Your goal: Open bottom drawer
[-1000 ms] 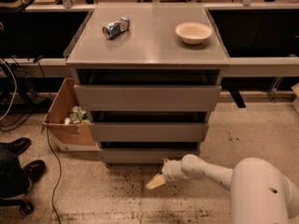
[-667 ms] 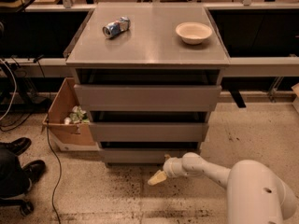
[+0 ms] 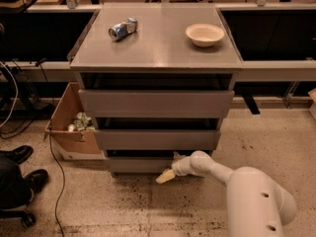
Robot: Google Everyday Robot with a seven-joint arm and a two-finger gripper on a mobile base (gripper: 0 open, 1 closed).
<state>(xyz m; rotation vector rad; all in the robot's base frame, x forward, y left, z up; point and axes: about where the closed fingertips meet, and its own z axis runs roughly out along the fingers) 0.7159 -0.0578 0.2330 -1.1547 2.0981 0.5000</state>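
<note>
The grey cabinet has three drawer fronts stacked below its top. The bottom drawer is the lowest and narrowest grey panel, sitting just above the floor and sticking out slightly. My white arm reaches in from the lower right. My gripper, with pale yellowish fingers, sits low in front of the bottom drawer's right half, just below its lower edge. The tips point down-left toward the floor.
A crushed can and a cream bowl rest on the cabinet top. A cardboard box with trash stands left of the cabinet. A person's black shoes and a cable lie at the left.
My gripper has moved forward and closer to the bottom drawer's front. The drawers look unchanged.
</note>
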